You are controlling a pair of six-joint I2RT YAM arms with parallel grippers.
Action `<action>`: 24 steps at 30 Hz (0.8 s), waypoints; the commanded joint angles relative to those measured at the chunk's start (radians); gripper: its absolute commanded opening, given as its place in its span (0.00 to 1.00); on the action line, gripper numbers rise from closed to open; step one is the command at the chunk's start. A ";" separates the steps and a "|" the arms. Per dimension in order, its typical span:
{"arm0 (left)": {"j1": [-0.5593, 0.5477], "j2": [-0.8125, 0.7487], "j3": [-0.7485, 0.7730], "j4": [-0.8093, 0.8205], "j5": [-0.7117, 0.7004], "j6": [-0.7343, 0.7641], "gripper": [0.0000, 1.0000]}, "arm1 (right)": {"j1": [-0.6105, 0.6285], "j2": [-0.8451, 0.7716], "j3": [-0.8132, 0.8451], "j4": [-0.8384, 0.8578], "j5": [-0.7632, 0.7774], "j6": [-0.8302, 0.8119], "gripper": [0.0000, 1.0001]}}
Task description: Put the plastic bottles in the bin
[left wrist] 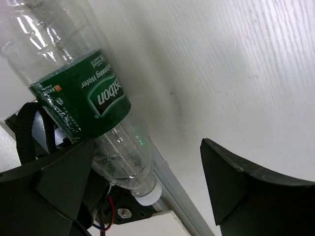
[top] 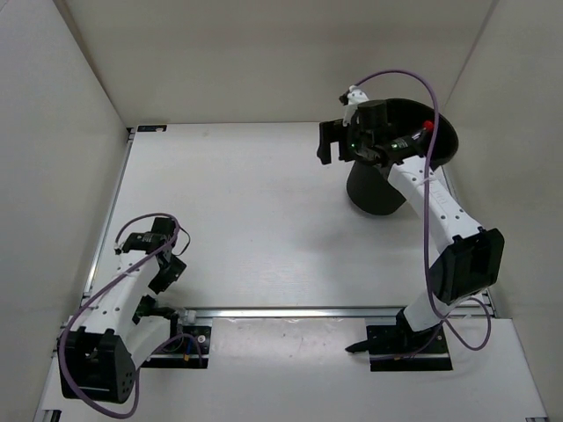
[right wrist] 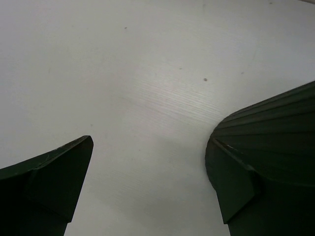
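Observation:
The black bin (top: 380, 195) stands at the back right of the table. A red bottle cap (top: 428, 126) shows inside its rim, and the rest of that bottle is mostly hidden by my right arm. My right gripper (top: 339, 145) hangs just left of the bin, open and empty over bare table (right wrist: 150, 142). A dark ribbed surface (right wrist: 280, 118) to its right looks like the bin wall. A clear bottle with a green label (left wrist: 88, 98) and a white cap lies against the left finger of my left gripper (left wrist: 147, 147). That gripper is open, low at the near left (top: 158, 309).
A metal rail (top: 308, 311) runs across the table near the arm bases, and the bottle's cap (left wrist: 147, 194) points at it. White walls close in the left, back and right sides. The left arm base (top: 92, 365) sits at the near left.

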 commanded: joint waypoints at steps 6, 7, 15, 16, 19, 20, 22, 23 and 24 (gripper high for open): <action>-0.146 0.090 0.023 -0.028 0.037 0.007 0.99 | 0.091 -0.075 -0.114 0.094 0.017 0.004 0.99; -0.134 0.110 0.047 -0.062 0.031 0.020 0.99 | 0.104 -0.080 -0.127 0.097 0.016 0.001 0.99; 0.061 -0.059 0.127 -0.081 0.007 -0.050 0.98 | 0.226 -0.134 -0.263 0.168 -0.039 0.021 0.99; 0.105 -0.057 0.141 -0.067 -0.001 -0.023 0.99 | 0.246 -0.137 -0.265 0.168 -0.041 0.013 0.99; 0.144 0.002 0.199 -0.094 -0.096 -0.012 0.98 | 0.329 -0.146 -0.280 0.174 -0.009 -0.005 0.99; 0.148 0.018 0.214 -0.113 -0.147 -0.056 0.98 | 0.339 -0.149 -0.282 0.174 -0.009 -0.007 0.99; 0.206 0.017 0.219 -0.067 -0.168 -0.026 0.99 | 0.386 -0.166 -0.320 0.186 -0.007 0.002 0.99; 0.226 0.015 0.219 -0.015 -0.156 0.004 0.98 | 0.388 -0.175 -0.328 0.188 -0.013 0.001 0.99; 0.257 0.007 0.209 0.025 -0.153 0.021 0.98 | 0.389 -0.180 -0.346 0.186 -0.013 0.015 1.00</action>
